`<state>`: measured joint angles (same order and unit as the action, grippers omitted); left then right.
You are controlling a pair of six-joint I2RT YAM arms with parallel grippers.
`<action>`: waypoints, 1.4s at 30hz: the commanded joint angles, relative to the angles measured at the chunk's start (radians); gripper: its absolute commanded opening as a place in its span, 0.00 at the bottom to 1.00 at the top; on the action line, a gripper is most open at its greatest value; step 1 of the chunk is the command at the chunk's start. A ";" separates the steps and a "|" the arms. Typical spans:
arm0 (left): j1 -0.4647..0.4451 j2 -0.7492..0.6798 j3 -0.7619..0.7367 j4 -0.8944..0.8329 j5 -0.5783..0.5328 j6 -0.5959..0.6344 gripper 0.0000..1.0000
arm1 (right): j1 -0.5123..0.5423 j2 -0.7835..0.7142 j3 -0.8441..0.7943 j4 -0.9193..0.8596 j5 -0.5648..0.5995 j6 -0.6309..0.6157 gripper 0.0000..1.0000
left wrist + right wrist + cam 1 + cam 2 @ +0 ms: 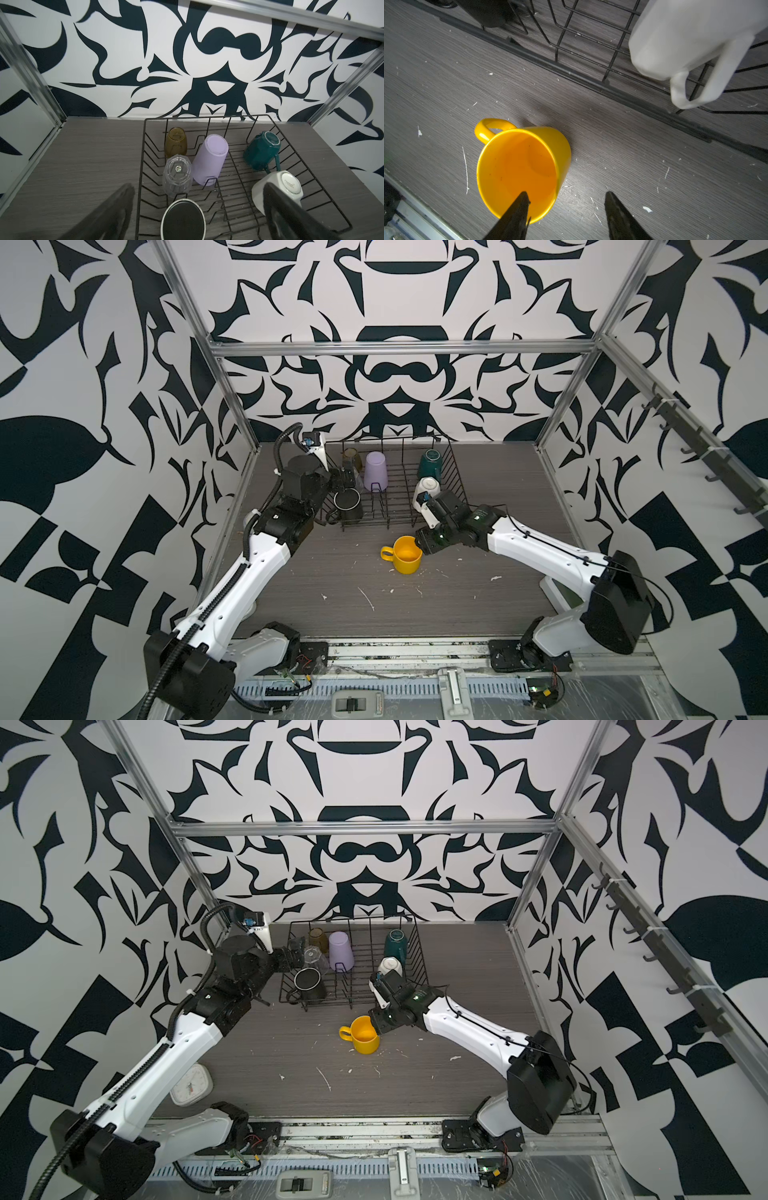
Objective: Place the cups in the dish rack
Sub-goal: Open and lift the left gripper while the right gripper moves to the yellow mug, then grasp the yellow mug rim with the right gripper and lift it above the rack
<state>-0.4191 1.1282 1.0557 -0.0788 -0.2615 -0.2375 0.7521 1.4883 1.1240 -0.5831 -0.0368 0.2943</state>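
Your right pincer [566, 195] stands partly open, astride the rim of the glossy yellow mug with a loop handle [519, 170]. One black finger [517, 212] dips into the mouth and the other lies outside the wall, over the table. Neither visibly presses the wall, so it has hold of nothing. That mug stands upright on the grey wood-grain table [633, 166], which is flecked with white scraps. It sits just in front of the black wire dish rack [234, 176], not in it.

Your left pincer [197, 189] is spread wide and empty above the rack's near left corner. It hangs over the matte black mug with a pale rim [182, 220], which stands bottom up inside.

Five more cups sit bottom up in the rack:
- a textured amber glass tumbler [175, 143]
- a faceted clear tumbler [176, 178] just in front of it
- a smooth lilac tumbler [209, 160] beside them
- a glazed dark-green mug [259, 151], tilted
- an angular cream mug [278, 187] with a printed base, leaning at the rack's right side

Only the right wrist view shows the finger inside the yellow mug; in both top views the pincer's body hides its tips. A top view catches a square white clock [192, 1085] lying beside the left arm, which neither wrist view shows.
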 commanded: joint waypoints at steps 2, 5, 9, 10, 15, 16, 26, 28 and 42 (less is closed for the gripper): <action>0.004 -0.049 -0.051 0.066 -0.032 -0.011 0.99 | 0.021 0.053 0.063 0.003 0.034 0.013 0.58; 0.004 -0.080 -0.080 0.076 -0.033 -0.011 0.99 | 0.030 0.098 0.078 0.006 0.040 0.015 0.55; 0.006 -0.129 -0.127 0.111 -0.024 0.002 0.99 | 0.036 0.142 0.088 0.014 0.043 0.015 0.48; 0.006 -0.143 -0.141 0.123 -0.021 0.003 0.99 | 0.038 0.154 0.090 0.014 0.044 0.015 0.46; 0.006 -0.198 -0.203 0.178 -0.018 0.007 0.99 | 0.045 0.183 0.100 0.014 0.038 0.007 0.31; 0.005 -0.209 -0.216 0.192 -0.021 0.009 0.99 | 0.048 0.187 0.103 0.012 0.037 0.006 0.28; 0.009 -0.262 -0.299 0.278 -0.033 0.007 0.99 | 0.062 0.182 0.115 -0.001 0.013 -0.013 0.03; 0.015 -0.267 -0.304 0.286 -0.037 -0.003 0.99 | 0.065 0.168 0.112 -0.002 0.003 -0.016 0.00; 0.065 -0.292 -0.368 0.396 0.109 -0.040 0.99 | 0.017 -0.070 0.070 0.072 -0.302 0.002 0.00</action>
<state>-0.3679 0.8536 0.7044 0.2371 -0.2379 -0.2546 0.7956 1.4956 1.1881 -0.6056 -0.2012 0.2653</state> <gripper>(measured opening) 0.992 0.106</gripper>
